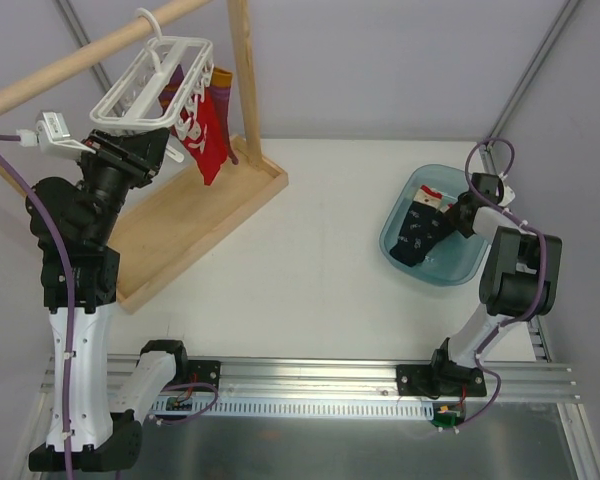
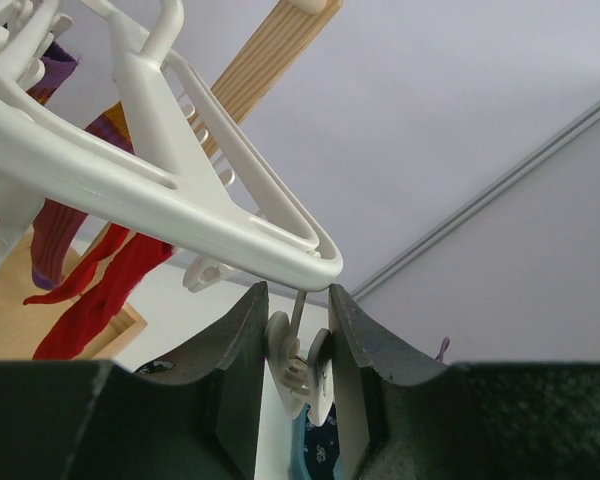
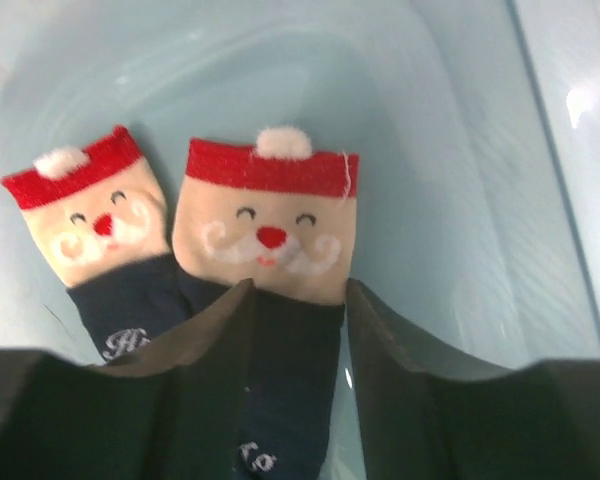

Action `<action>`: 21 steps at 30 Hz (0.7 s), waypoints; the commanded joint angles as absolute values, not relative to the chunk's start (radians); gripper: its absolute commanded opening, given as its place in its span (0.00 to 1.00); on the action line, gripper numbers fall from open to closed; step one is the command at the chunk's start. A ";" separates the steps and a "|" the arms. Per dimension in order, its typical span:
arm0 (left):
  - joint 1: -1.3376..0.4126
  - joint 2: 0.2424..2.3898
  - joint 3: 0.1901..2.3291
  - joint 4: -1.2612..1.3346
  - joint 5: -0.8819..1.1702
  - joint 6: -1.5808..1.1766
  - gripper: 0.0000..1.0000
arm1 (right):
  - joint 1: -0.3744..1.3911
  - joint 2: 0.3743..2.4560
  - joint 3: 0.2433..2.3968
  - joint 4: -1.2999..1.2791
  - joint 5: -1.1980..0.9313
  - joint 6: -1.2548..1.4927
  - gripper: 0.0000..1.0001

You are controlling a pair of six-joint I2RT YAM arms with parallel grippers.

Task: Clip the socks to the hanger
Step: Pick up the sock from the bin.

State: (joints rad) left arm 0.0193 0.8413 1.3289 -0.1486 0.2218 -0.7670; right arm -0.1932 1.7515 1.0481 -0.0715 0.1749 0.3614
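The white grid hanger [image 1: 140, 85] hangs by its hook from the wooden rod. My left gripper [image 1: 155, 150] is raised under its near corner. In the left wrist view the hanger frame [image 2: 180, 190] is overhead, and my left gripper [image 2: 298, 300] is shut on a dangling white clip [image 2: 298, 365], squeezing its two arms. Two navy socks [image 1: 420, 225] with red cuffs and Santa faces lie side by side in a blue tub [image 1: 460, 270]. My right gripper [image 1: 450, 220] is down in the tub. In the right wrist view it [image 3: 295, 295] is open, straddling the right sock [image 3: 265, 230]. The left sock [image 3: 90, 215] lies beside it.
A wooden rod frame [image 1: 245, 70] stands on a wooden base tray [image 1: 200, 220] at the back left. Bright red socks [image 1: 210, 135] and a purple-orange striped sock [image 1: 175, 85] hang from the hanger's far clips. White tabletop lies between the tray and the tub.
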 commanded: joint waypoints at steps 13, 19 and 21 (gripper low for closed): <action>0.015 0.813 1.330 -0.129 0.190 -0.747 0.02 | -0.212 1.678 1.094 0.028 0.097 0.284 0.01; 0.015 0.811 1.328 -0.129 0.202 -0.742 0.02 | -0.212 1.507 1.034 0.064 0.020 0.258 0.01; 0.015 0.808 1.330 -0.130 0.204 -0.736 0.02 | -0.212 1.441 0.990 0.083 -0.047 0.241 0.01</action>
State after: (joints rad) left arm 0.0193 0.8230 1.3273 -0.1482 0.2005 -0.7650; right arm -0.2050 1.5471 1.0313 0.0139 0.0517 0.2768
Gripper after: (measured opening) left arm 0.279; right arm 0.012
